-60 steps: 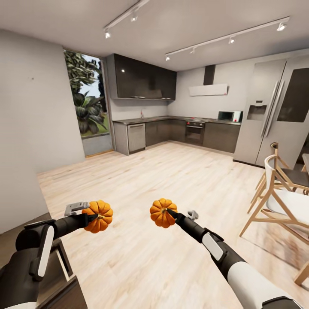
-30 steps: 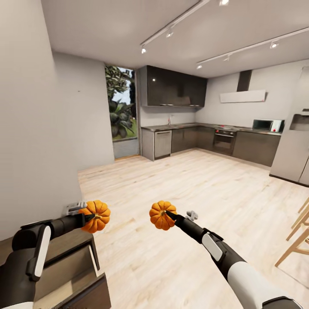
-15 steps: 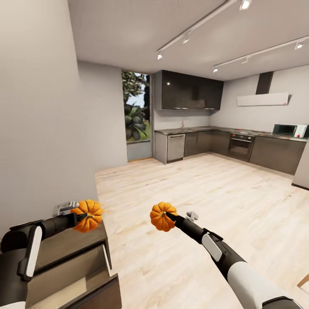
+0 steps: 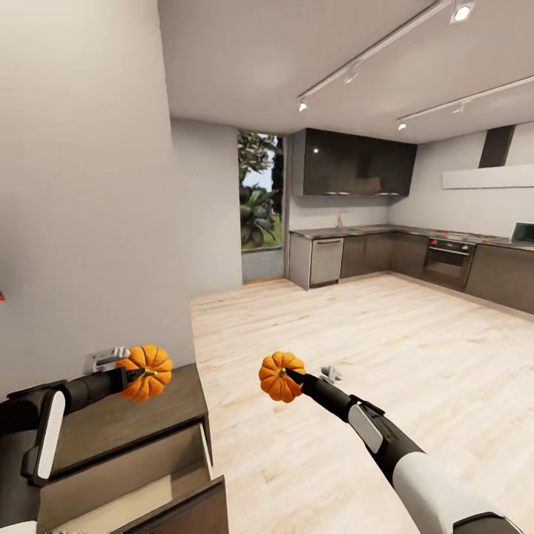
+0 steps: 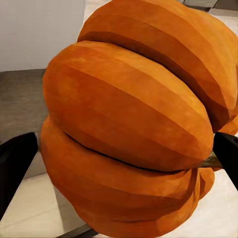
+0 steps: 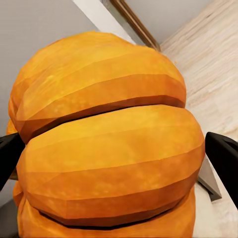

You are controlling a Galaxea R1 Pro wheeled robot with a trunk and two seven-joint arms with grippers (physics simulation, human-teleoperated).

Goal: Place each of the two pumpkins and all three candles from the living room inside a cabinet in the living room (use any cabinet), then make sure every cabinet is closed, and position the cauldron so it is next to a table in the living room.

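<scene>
Each arm carries an orange ribbed pumpkin. My left gripper (image 4: pixel 141 374) is shut on one pumpkin (image 4: pixel 147 372), held above the top of the dark-brown cabinet (image 4: pixel 119 419) at the lower left. The cabinet has a pull-out front (image 4: pixel 185 512) standing open, showing a pale interior. My right gripper (image 4: pixel 291 374) is shut on the other pumpkin (image 4: pixel 281 376), held over the wooden floor to the right of the cabinet. Up close, the left pumpkin (image 5: pixel 134 124) sits between black fingertips (image 5: pixel 15 168); the right pumpkin (image 6: pixel 109 144) sits between black fingertips (image 6: pixel 225 158) too. Candles, cauldron and table are out of view.
A grey wall (image 4: pixel 81 185) rises directly behind the cabinet. Pale wooden floor (image 4: pixel 356 334) stretches to a dark kitchen (image 4: pixel 386 256) at the back right, with a glazed opening (image 4: pixel 259 208) onto plants beside it.
The whole view has swung left: the fridge and chairs left the picture, while the wall and open cabinet came in at the lower left. Both grippers keep their pumpkins.
</scene>
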